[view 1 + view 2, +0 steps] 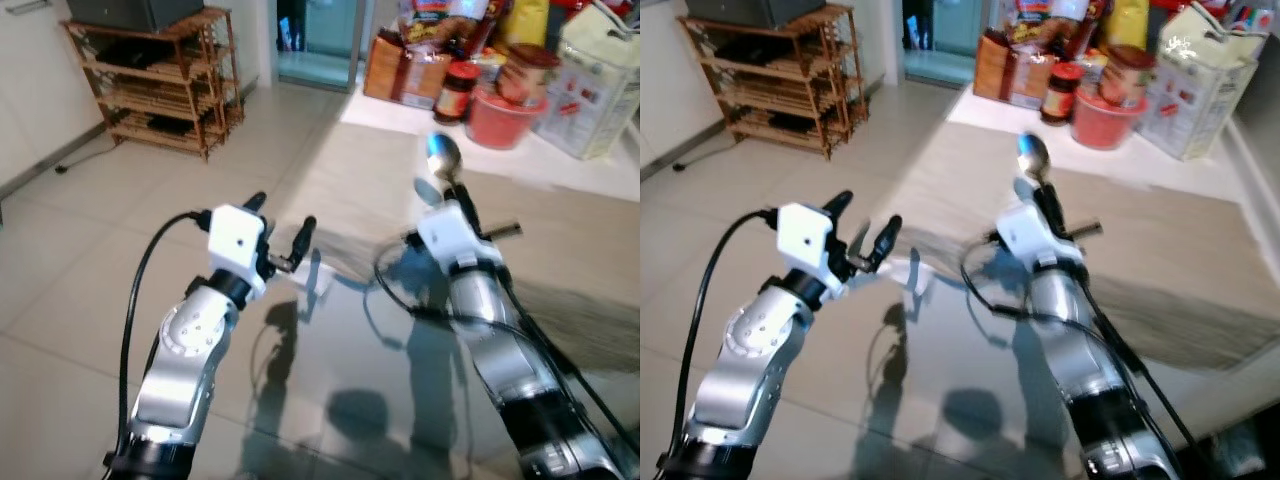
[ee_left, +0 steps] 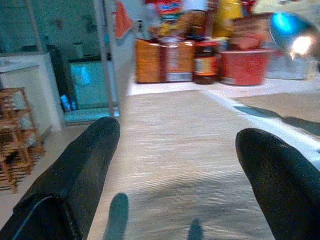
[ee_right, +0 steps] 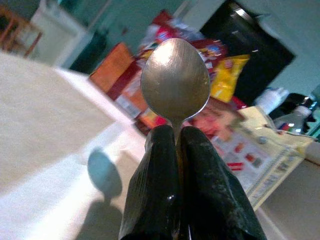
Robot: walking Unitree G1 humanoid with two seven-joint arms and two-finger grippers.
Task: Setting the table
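You've got the table [image 1: 600,260] in front of you, groceries piled at its far end. Your left gripper [image 1: 283,228] hovers over the near edge, fingers spread. Your right gripper [image 3: 176,145] is clamped on the spoon [image 3: 175,80], bowl up above the tabletop.

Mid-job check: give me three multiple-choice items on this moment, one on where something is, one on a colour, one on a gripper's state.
1. Where is the silver metal spoon?
A. Lying on the table
B. Held in the right gripper, bowl upward
C. Held in the left gripper

2. What colour is the plastic tub among the groceries at the far end of the table?
A. Red
B. Blue
C. Green

3. How does the left gripper stand?
A. Shut on a fork
B. Shut on nothing
C. Open and empty

Answers: 1 B, the right wrist view shows the black fingers clamped on its handle. 2 A, it shows red in both eye views. 3 C, the left wrist view shows table between its spread fingers.
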